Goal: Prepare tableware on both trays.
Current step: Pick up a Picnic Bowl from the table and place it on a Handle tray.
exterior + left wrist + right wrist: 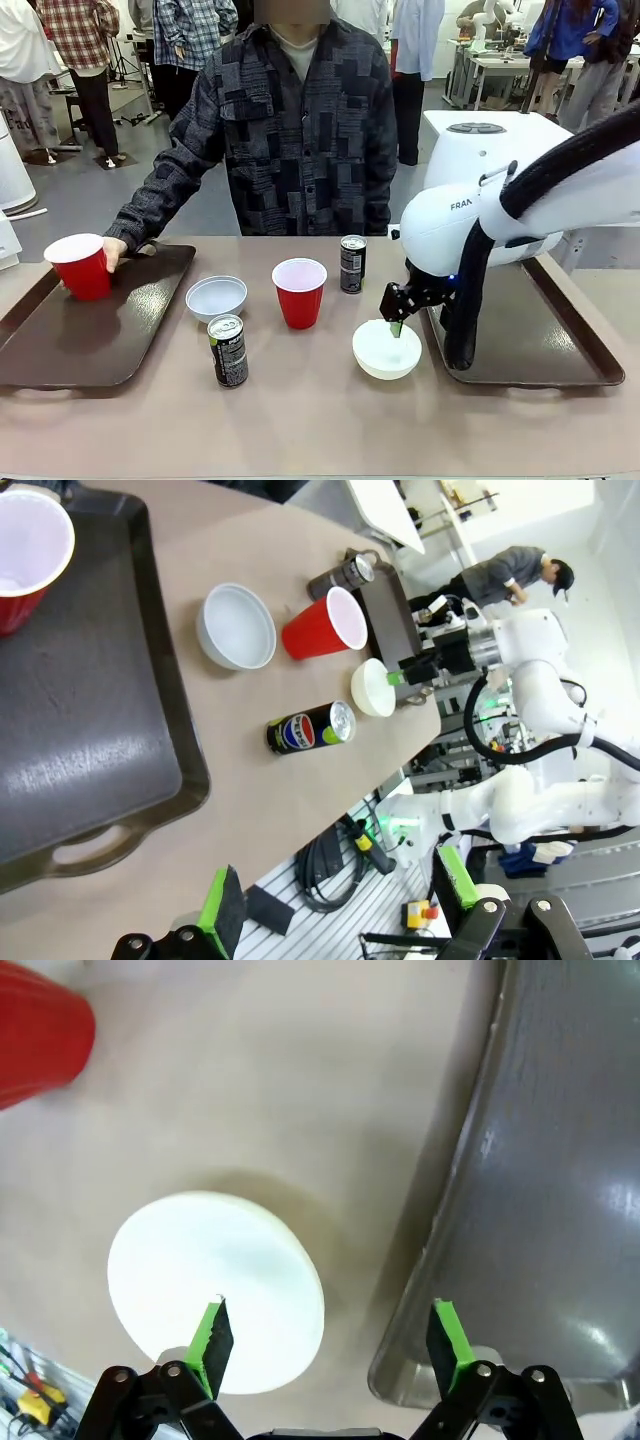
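Right gripper [397,318] spread, one finger over the upright, mouth-up near bowl [385,352] just left of right tray [570,350]; red cup [299,292] stands far-left of it; left gripper [335,895] spread too.

Red cup [80,265] upright on left tray [100,340]; white bowl [387,350] beside right tray [545,330].

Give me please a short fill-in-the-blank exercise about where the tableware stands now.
1. On the left tray, the person's hand holds a red ___.
2. The open right gripper hangs over a white ___ beside the right tray.
3. The near can and the far can stand on the ___, on neither tray.
Missing words: cup; bowl; table.
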You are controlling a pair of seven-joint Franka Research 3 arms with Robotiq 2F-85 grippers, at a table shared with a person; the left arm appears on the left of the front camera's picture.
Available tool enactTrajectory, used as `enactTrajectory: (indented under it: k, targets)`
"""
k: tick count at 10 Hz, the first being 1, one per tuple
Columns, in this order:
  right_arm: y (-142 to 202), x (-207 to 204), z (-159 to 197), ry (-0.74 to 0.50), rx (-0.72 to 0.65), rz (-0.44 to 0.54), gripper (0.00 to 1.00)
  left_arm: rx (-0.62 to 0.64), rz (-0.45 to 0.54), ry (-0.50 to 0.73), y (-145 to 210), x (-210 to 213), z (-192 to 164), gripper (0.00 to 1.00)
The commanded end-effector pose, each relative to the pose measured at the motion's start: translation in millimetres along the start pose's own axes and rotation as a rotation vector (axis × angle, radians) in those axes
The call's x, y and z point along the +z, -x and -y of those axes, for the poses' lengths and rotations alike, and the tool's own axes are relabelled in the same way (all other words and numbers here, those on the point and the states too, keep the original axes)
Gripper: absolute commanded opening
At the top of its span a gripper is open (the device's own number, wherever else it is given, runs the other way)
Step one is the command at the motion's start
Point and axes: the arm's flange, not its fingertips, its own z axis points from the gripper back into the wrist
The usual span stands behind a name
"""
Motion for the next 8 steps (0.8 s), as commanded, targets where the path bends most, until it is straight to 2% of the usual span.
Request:
enactTrajectory:
  k: [1,2,3,4,5,6,7,8]
  targets:
    - [-11.3,-9.7,-5.7,-0.035,-0.021,-0.007,0.86,-0.020,0.007,0.019,0.4,0.9,-1.0,1.00]
    - [-14.0,-12.0,-5.9,-0.039,-0.020,-0.012,0.81,-0.020,0.007,0.019,0.4,0.9,-1.0,1.00]
    - [-14.4,-12.0,-8.2,-0.041,-0.016,-0.012,0.67,-0.020,0.007,0.019,0.4,0.9,-1.0,1.00]
    - [-12.3,-11.1,-10.6,-0.039,-0.011,-0.013,0.63,-0.020,0.007,0.019,0.4,0.9,-1.0,1.00]
    - [-12.7,-10.9,-11.3,-0.038,-0.009,-0.015,0.48,-0.020,0.007,0.019,0.4,0.9,-1.0,1.00]
    - [-13.4,-10.9,-10.5,-0.038,-0.010,-0.024,0.44,-0.020,0.007,0.019,0.4,0.9,-1.0,1.00]
    - [-13.3,-12.0,-10.0,-0.040,-0.009,-0.034,0.30,-0.020,0.007,0.019,0.4,0.9,-1.0,1.00]
    - [-13.7,-12.8,-9.2,-0.040,-0.009,-0.043,0.25,-0.020,0.007,0.019,0.4,0.9,-1.0,1.00]
